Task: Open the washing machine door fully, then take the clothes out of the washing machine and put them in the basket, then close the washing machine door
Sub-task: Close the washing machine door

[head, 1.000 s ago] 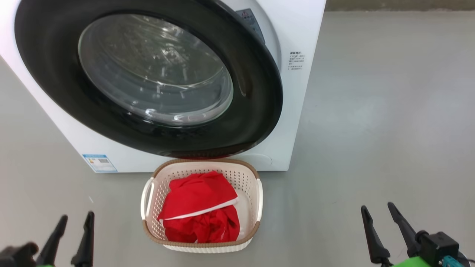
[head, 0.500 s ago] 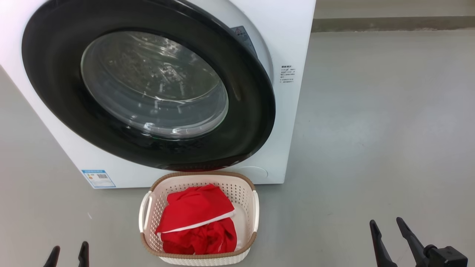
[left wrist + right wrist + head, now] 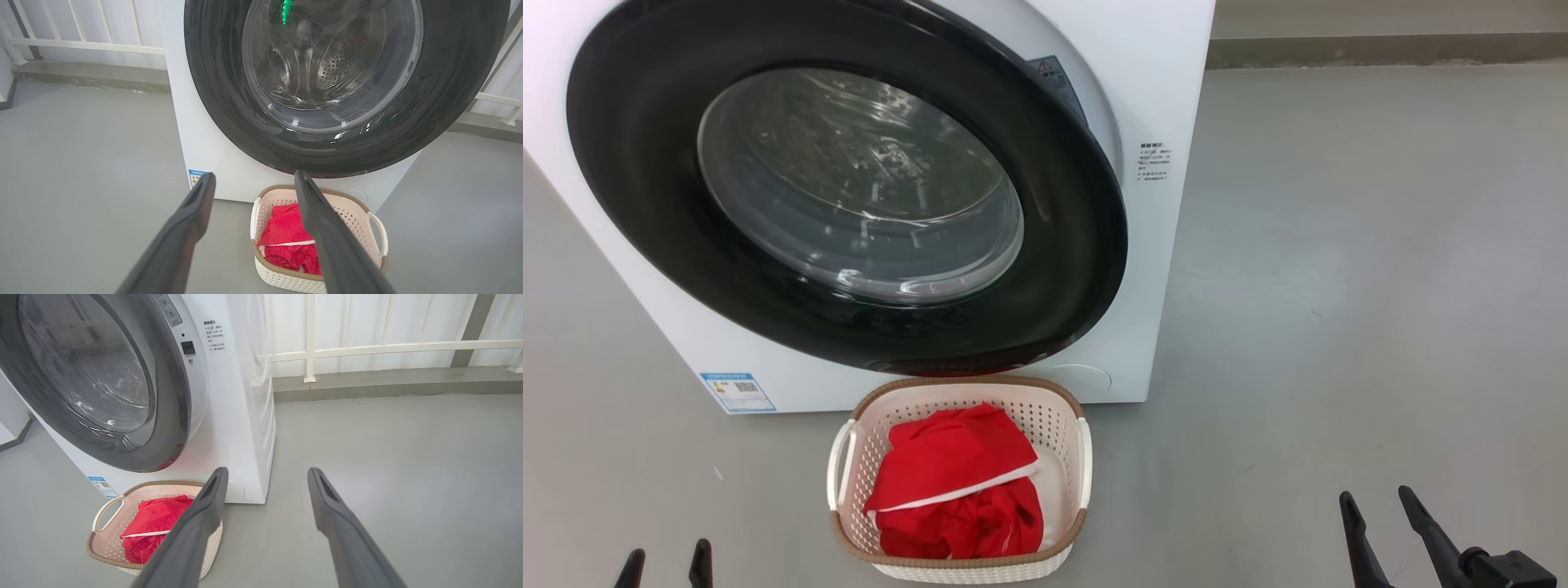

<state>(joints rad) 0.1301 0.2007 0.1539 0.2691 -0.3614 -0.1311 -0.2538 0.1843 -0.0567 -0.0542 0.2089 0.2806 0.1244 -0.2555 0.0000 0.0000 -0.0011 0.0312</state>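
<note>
We log 2 claws, left gripper point(image 3: 667, 562) and right gripper point(image 3: 1376, 496), spread and empty, while the clothes point(image 3: 956, 478), likely soft, light, limp, best pinched at a raised fold, sit in the basket point(image 3: 968, 381) just below the washing machine door point(image 3: 1078, 269), stiff, glossy, seemingly shut.

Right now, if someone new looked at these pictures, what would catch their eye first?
The huge washing machine door, a glossy black ring around a bulging glass window, fills the upper left of the head view. Right below it, bright red clothes with white trim lie piled in the small cream basket. The left gripper and right gripper stand open at the bottom corners, holding nothing.
</note>
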